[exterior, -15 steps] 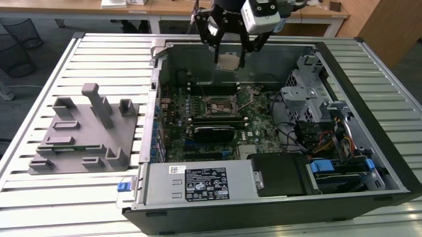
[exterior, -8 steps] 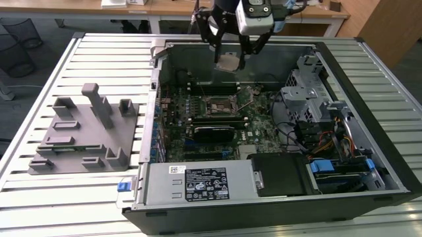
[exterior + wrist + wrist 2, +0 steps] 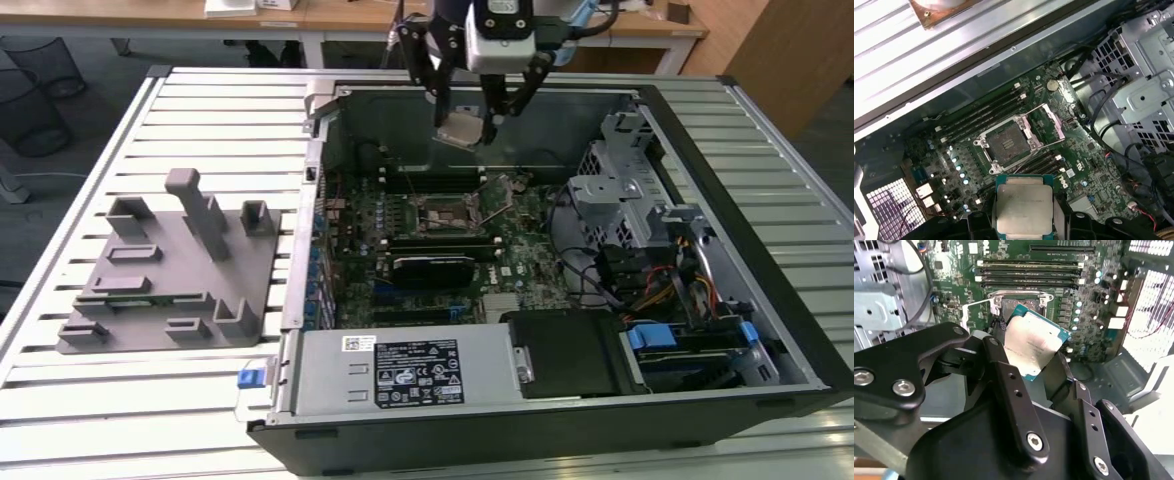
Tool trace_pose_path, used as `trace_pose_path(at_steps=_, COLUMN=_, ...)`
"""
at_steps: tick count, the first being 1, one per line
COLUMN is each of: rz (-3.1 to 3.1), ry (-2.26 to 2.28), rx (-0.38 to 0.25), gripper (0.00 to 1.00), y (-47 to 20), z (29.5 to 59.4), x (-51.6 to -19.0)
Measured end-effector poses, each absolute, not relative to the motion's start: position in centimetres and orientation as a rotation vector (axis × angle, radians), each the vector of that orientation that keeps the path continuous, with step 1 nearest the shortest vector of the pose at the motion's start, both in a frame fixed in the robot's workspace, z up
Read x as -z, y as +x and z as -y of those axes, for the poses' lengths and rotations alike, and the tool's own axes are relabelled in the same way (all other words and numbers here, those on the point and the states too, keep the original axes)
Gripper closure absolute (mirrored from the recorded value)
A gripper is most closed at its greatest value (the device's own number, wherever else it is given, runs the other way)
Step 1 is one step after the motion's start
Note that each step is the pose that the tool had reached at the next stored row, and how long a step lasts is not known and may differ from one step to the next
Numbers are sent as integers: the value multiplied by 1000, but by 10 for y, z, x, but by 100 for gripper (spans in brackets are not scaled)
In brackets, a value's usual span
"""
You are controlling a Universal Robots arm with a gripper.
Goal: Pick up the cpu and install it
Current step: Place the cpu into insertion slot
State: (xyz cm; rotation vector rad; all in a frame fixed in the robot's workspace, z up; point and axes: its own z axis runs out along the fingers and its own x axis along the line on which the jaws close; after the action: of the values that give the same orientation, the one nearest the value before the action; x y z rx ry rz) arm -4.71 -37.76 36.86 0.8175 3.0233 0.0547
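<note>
My gripper [image 3: 463, 124] hangs over the far part of the open computer case, shut on the cpu [image 3: 462, 127], a flat square chip with a silvery top. In the second wrist view the cpu [image 3: 1033, 346] sits tilted between the black fingers [image 3: 1004, 375]. The first wrist view has the cpu [image 3: 1024, 205] held above the motherboard. The cpu socket [image 3: 1006, 145] lies below with its metal frame swung open; it appears in the exterior view as a dark square socket [image 3: 442, 215] at the board's middle, nearer the case front than the gripper.
The black case wall [image 3: 534, 420] surrounds the motherboard. Memory slots [image 3: 979, 117] flank the socket. A drive cage [image 3: 621, 190] and cables [image 3: 654, 280] stand at the exterior view's right. A grey fixture [image 3: 174, 270] rests on the slatted table at the left.
</note>
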Motion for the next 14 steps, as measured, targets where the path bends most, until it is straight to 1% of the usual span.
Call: trace_pose_path(at_steps=14, rz=-2896, ry=1180, rx=-52, gripper=46, y=-47, z=378, x=-364)
